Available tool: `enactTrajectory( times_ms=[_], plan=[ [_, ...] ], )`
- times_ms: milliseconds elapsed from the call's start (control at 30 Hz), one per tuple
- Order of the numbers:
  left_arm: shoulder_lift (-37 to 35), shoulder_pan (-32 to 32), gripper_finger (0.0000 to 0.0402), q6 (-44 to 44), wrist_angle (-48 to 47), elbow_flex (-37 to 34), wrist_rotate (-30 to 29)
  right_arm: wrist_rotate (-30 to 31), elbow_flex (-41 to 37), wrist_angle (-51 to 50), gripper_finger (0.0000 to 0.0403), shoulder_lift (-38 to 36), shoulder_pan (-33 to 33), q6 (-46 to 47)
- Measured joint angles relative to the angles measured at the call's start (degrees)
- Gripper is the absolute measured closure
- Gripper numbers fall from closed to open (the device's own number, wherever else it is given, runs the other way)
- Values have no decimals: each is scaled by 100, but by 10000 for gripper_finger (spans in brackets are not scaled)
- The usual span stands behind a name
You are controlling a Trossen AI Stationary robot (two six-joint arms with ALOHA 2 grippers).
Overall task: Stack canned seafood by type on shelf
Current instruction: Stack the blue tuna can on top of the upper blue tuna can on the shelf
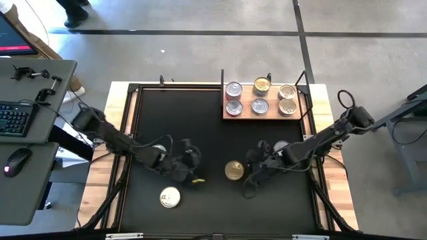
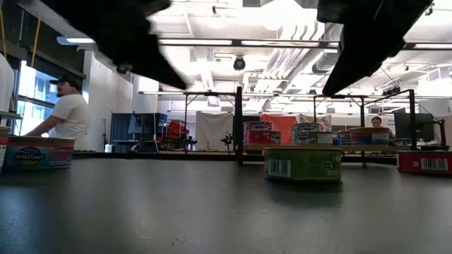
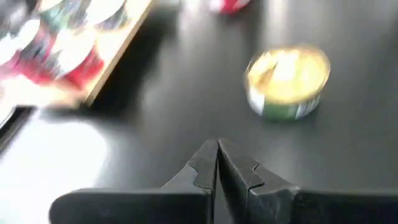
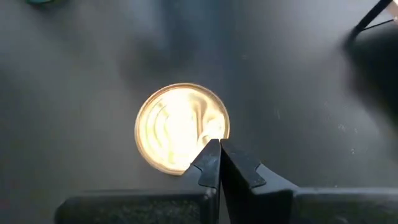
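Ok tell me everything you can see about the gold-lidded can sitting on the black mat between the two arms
The gold-lidded can is a low round tin with a shiny gold ringed lid and a green side label carrying a barcode. It sits upright and alone on the black mat, apart from the wooden shelf. The right end effector, shut, hovers over its edge; whether they touch is unclear. The left end effector, also shut, is farther off.
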Motion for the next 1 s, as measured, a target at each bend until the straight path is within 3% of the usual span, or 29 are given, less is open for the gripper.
enactTrajectory(
  times_ms=[133,267,367,467,600,700,867,1000],
  plan=[
    [-804,-320,401,-2481,-2465,2,71,220,-102,178,402,109,0,-4],
    [-1272,-513,401,-5039,-4752,2,869,389,-104,176,402,231,0,-7],
    [-1270,-573,401,-6187,-5935,-11,1307,425,-104,200,402,236,2,-99],
    [-1165,-474,401,-6576,-6099,-245,1541,524,-104,250,402,239,2,-233],
    [-1064,-238,401,-6131,-5245,-623,1624,536,-104,268,402,239,2,-392],
    [-959,-75,401,-5334,-3891,-706,1409,538,-104,302,402,239,2,-481],
    [-861,53,401,-2770,-1213,-721,1064,548,-104,442,402,241,0,-557],
    [-865,54,395,-677,-54,-721,1210,544,-105,504,402,240,0,-550]
  ],
)
